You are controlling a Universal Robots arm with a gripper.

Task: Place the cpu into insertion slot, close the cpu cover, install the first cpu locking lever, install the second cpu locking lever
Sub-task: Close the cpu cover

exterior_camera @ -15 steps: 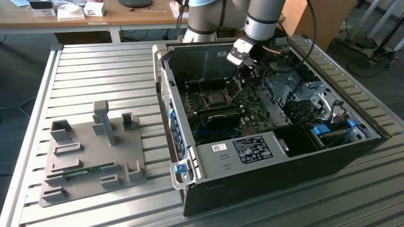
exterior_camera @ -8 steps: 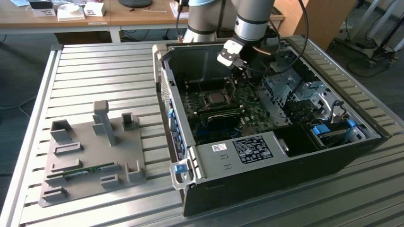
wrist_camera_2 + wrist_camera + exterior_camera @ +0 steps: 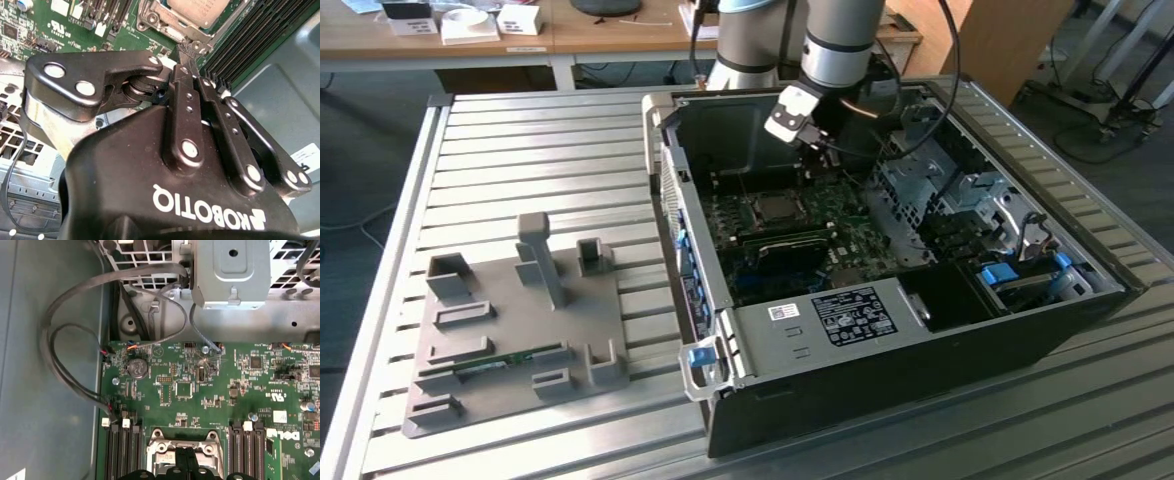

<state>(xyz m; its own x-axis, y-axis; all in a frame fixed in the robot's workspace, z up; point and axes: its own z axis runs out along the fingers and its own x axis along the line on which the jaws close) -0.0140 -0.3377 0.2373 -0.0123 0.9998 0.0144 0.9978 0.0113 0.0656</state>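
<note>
Cpu (image 3: 200,9) sits silver side up in the insertion slot (image 3: 774,208), between the two banks of memory slots (image 3: 240,40) on the green circuit board (image 3: 200,390), deep inside the computer case (image 3: 881,380). The cpu cover (image 3: 172,31) looks to be lying flat around it. Gripper (image 3: 188,50) hangs right over the slot's edge, fingers pinched together with nothing seen between them. Its tips aim at the frame's corner, and the chip lies just beyond them.
</note>
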